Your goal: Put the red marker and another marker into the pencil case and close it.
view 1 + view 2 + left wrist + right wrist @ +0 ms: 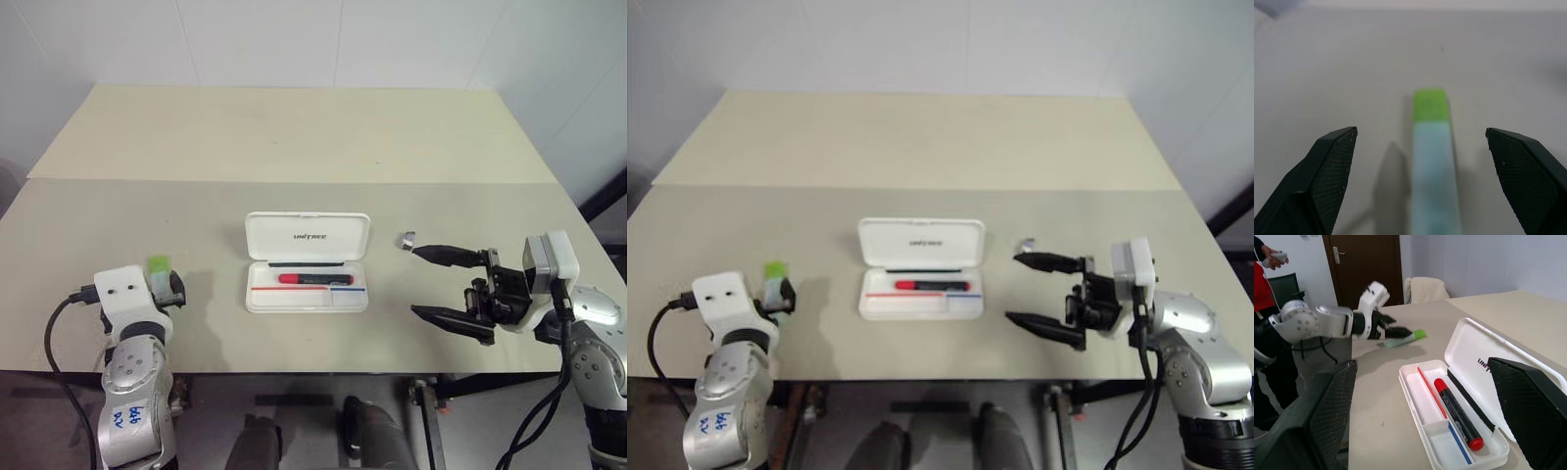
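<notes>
Your left tool (1420,147) stood with fingers apart, straddling the green-capped marker (1432,166), which lay flat on the table (294,147). The red marker (315,279) lay inside the open pencil case (307,262). Your right tool (446,284) hung empty beside the case, fingers wide apart.

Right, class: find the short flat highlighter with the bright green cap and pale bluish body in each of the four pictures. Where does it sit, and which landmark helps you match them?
Left eye view: highlighter left of centre, at the left gripper.
Right eye view: same, left of the case.
Left wrist view: centre, between the open fingers.
Right wrist view: upper middle, beyond the case.
Shared landmark: the left gripper's black fingers.
</notes>
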